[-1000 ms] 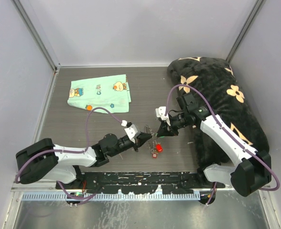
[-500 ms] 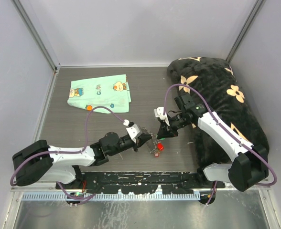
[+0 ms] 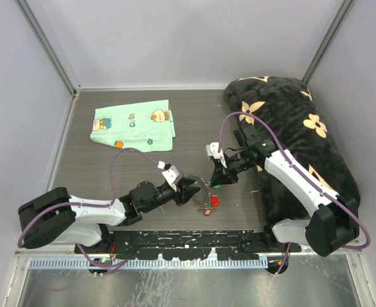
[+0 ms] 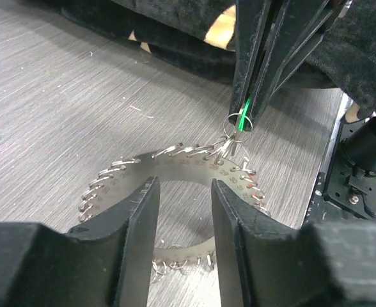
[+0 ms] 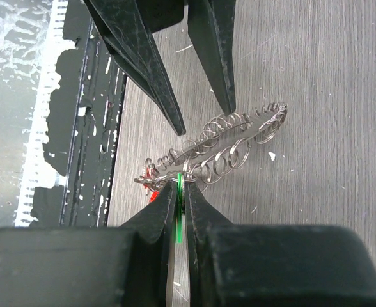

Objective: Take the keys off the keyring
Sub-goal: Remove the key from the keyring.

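The keyring [image 4: 175,163], a flat silver band fringed with small split rings, hangs tilted just above the table. My right gripper [image 5: 180,182] is shut on a green-headed key [image 5: 178,192] that is still linked to the keyring [image 5: 239,137]. My left gripper [image 4: 183,185] is open, its fingers [image 5: 156,70] standing apart beside the ring with nothing between them. Red-headed keys [image 3: 212,202] hang from the ring's low side. In the top view the left gripper [image 3: 189,189] and the right gripper [image 3: 217,181] face each other across the keyring [image 3: 203,189].
A mint-green cartoon cloth [image 3: 133,125] lies at the back left, with an orange print [image 3: 119,144] at its near edge. A black blanket with tan flowers [image 3: 297,128] fills the right side, under the right arm. The black rail [image 3: 188,242] runs along the near edge.
My left gripper has opened and let go of the keyring and drawn back slightly. The ring and its red keys have sagged a little. The right gripper still pinches the green key.
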`<action>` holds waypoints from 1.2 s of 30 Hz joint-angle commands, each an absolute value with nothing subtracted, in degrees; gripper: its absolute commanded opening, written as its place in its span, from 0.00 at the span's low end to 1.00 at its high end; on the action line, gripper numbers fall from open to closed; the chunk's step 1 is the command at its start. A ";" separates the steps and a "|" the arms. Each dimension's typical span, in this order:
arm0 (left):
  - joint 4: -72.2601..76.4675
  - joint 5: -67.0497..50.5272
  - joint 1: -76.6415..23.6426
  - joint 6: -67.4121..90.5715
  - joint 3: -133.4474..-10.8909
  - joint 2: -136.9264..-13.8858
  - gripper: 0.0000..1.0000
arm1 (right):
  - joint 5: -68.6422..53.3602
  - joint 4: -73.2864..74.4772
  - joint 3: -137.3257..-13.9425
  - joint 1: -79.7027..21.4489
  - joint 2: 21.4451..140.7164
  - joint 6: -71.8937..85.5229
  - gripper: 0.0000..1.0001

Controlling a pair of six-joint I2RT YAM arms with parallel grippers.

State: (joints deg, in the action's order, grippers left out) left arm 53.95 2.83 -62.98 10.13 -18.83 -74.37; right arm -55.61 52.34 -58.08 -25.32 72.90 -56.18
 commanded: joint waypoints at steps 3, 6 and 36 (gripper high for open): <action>54.37 4.82 -62.79 12.70 -17.20 -64.51 0.42 | -56.76 51.15 -60.04 -25.75 72.42 -55.40 0.01; 48.25 3.55 -62.85 12.27 -17.10 -59.34 0.43 | -55.81 51.23 -60.19 -25.76 72.44 -55.59 0.01; 52.70 -6.96 -62.75 13.66 -13.35 -59.84 0.47 | -45.90 62.45 -67.38 -26.62 76.10 -73.34 0.01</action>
